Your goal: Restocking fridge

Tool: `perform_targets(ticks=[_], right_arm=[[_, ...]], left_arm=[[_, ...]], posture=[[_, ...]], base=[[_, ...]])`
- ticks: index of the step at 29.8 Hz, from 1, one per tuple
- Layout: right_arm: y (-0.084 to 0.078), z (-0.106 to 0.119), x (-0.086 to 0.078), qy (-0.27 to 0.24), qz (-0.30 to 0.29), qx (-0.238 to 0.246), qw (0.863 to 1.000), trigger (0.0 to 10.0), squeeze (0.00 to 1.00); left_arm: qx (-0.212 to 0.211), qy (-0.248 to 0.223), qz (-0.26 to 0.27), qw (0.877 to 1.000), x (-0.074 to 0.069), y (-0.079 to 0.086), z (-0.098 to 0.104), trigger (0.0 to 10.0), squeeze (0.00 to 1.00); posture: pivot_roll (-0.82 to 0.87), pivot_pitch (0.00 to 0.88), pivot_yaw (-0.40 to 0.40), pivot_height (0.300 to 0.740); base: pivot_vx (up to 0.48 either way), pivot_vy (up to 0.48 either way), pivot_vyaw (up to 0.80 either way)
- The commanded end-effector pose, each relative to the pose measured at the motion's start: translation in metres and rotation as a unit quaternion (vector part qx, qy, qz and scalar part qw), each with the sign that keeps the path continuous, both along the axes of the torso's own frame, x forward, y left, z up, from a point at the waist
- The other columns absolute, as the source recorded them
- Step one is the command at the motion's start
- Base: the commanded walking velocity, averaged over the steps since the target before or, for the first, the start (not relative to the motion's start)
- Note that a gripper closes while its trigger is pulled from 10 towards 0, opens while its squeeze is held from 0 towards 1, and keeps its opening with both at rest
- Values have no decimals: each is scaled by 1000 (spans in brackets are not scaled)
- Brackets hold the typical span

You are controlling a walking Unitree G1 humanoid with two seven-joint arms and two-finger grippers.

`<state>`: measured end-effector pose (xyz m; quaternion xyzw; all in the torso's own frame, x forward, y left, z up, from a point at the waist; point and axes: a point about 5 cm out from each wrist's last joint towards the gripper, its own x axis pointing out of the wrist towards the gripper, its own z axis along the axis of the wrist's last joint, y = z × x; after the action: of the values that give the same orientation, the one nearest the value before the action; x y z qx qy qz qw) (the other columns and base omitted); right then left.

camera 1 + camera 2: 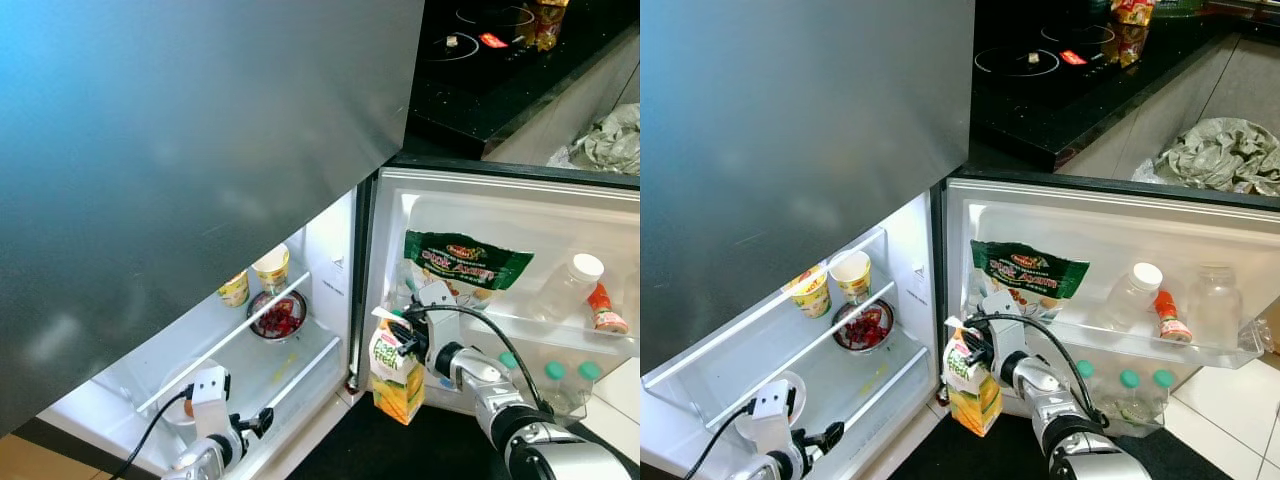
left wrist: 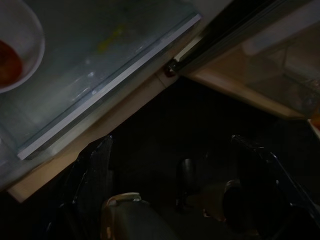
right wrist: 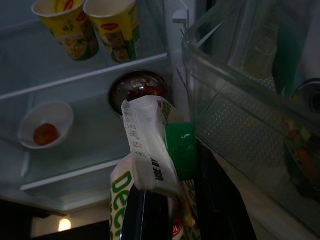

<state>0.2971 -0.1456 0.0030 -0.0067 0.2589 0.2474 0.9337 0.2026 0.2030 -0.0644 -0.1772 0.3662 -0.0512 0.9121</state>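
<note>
The right gripper [image 1: 408, 345] is clamping a juice carton [image 1: 396, 378] by its top, holding it between the fridge shelves and the open door [image 1: 520, 215]. In the right wrist view, the carton [image 3: 150, 165] is hanging just beside the door bin [image 3: 235, 135], so it could be knocking that bin's edge and twisting loose. The left gripper [image 1: 262, 420] is hanging low by the bottom shelf [image 1: 290, 375]; I cannot tell its opening.

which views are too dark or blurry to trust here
Left wrist view: very dark and soft, with a lit shelf edge and a bowl. Right wrist view: dim, the carton close and a little soft in the right hand, cups readable. Eye views: bright and sharp inside the fridge, a hazy sheen on the grey door.
</note>
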Motion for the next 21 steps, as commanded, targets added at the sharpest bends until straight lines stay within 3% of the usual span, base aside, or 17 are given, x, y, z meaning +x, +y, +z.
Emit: perform_targets(ticks=[1, 12, 21], right_arm=[[0, 11, 11, -20, -10, 15, 1000, 10000, 0], [9, 10, 8, -9, 8, 39, 999, 10000, 0], [17, 10, 5, 2, 38, 82, 996, 10000, 0]], left_arm=[[7, -20, 5, 1000, 6, 12, 7, 10000, 0], [5, -31, -52, 998, 11, 5, 10, 10000, 0], [6, -26, -59, 998, 8, 3, 8, 10000, 0]], posture=[[-36, 0, 34, 695], [-36, 0, 35, 655], [-38, 0, 37, 620]], base=[[0, 0, 0], [0, 0, 0], [0, 0, 0]])
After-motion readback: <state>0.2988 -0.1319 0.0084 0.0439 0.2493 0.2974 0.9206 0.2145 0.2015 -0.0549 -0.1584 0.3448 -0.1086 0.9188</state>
